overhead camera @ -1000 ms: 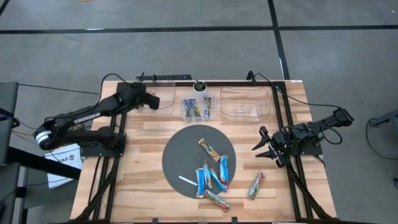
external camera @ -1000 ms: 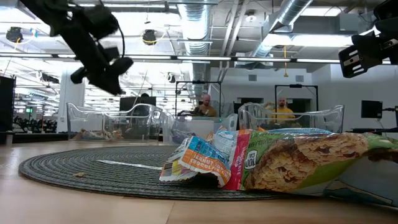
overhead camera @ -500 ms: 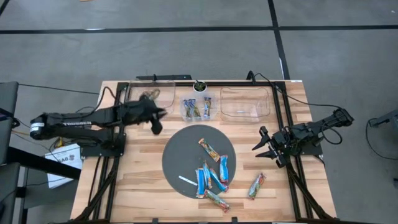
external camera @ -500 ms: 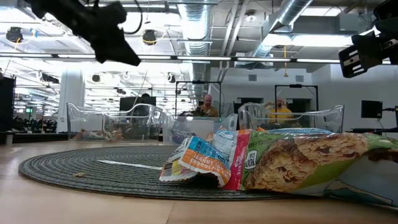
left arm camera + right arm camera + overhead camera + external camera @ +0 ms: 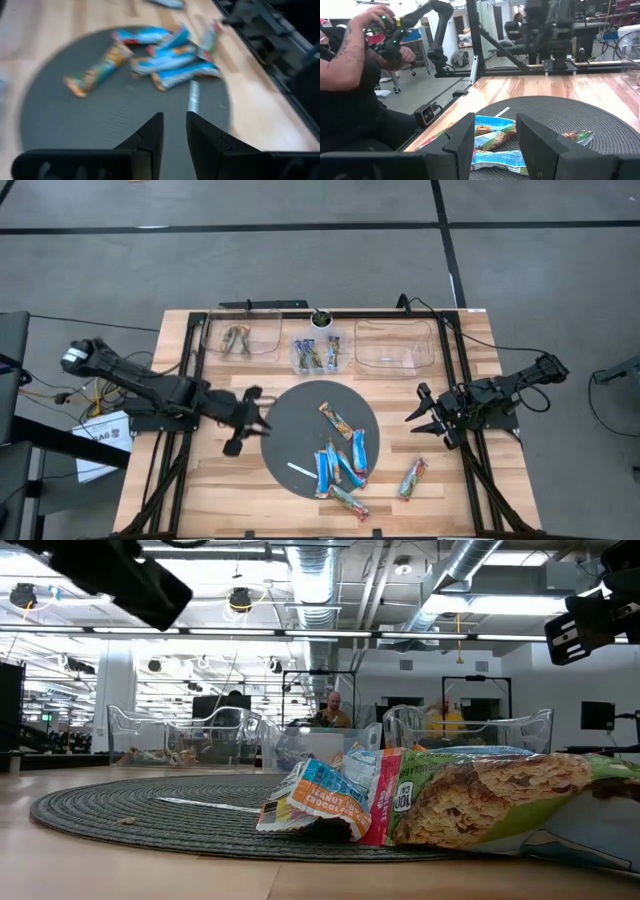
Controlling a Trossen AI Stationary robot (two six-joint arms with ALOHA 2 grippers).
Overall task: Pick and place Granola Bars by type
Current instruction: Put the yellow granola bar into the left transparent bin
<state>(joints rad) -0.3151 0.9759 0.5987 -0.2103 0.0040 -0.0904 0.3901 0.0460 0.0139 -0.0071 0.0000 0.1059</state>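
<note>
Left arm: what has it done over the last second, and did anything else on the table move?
The left end effector swung from the left clear bin at the table's far edge to the left rim of the dark round mat, empty, fingers slightly apart. A granola bar in the left bin, hidden before, now shows. The right end effector, open, and the granola bars on the mat stayed put.

On the wooden table [image 5: 250,500] a round dark mat [image 5: 290,430] carries a cluster of granola bars [image 5: 340,465] and a thin white strip [image 5: 301,471]. One more bar [image 5: 412,478] lies off the mat, on the wood. The left gripper [image 5: 250,423] hovers at the mat's left edge, fingers parted. The right gripper [image 5: 425,416] waits, open, beside the mat's right side. Three clear bins [image 5: 395,345] line the far edge.
</note>
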